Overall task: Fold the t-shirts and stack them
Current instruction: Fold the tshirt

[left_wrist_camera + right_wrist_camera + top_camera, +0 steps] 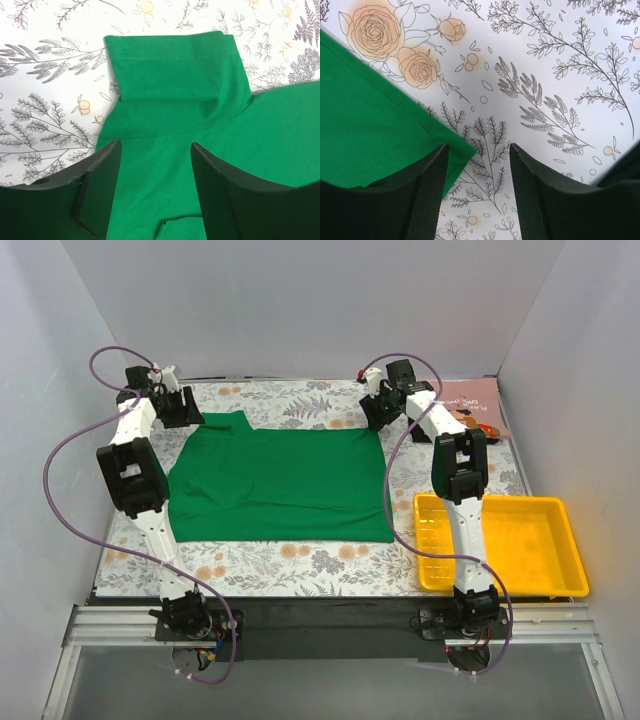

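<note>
One green t-shirt [278, 485] lies spread flat on the flowered table cover [300, 560], with a gripper at each far corner. The left gripper [155, 149] has its jaws parted and holds nothing. The shirt's body fills the space under and between its fingers [107, 165], and a folded-over sleeve [172, 65] lies just ahead of the tips, its stitched hem at the far end. A short dark crease shows in the cloth close in beneath this gripper.

The right gripper [477, 150] is likewise spread wide and grips nothing. A corner of the green shirt pokes in from its left, the tip lying just inside the left finger, while bare flowered cover lies under the right finger and ahead. Whether either gripper touches the cloth I cannot tell.

A pink t-shirt [478, 408] with print lies beyond the right gripper and off to its right, near the far wall. A yellow tray [530, 540] sits well behind that gripper, also to its right.
</note>
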Robot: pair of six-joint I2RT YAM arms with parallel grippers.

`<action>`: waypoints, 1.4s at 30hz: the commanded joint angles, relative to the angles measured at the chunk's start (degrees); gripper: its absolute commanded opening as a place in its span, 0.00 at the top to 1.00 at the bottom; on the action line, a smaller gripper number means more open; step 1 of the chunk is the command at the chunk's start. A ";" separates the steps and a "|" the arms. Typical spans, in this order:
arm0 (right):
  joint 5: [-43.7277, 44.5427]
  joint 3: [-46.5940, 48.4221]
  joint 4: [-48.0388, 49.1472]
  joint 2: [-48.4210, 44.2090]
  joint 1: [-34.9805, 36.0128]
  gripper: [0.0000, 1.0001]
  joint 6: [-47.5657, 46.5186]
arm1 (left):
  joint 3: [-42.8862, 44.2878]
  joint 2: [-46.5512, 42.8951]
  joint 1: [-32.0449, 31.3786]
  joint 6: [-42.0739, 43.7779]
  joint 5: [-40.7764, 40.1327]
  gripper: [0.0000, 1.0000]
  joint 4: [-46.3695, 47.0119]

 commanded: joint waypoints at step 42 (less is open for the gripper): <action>-3.40 -1.99 1.16 -0.36 0.51 0.99 -2.07 | 21.13 19.10 -4.96 -3.64 -5.39 0.92 7.14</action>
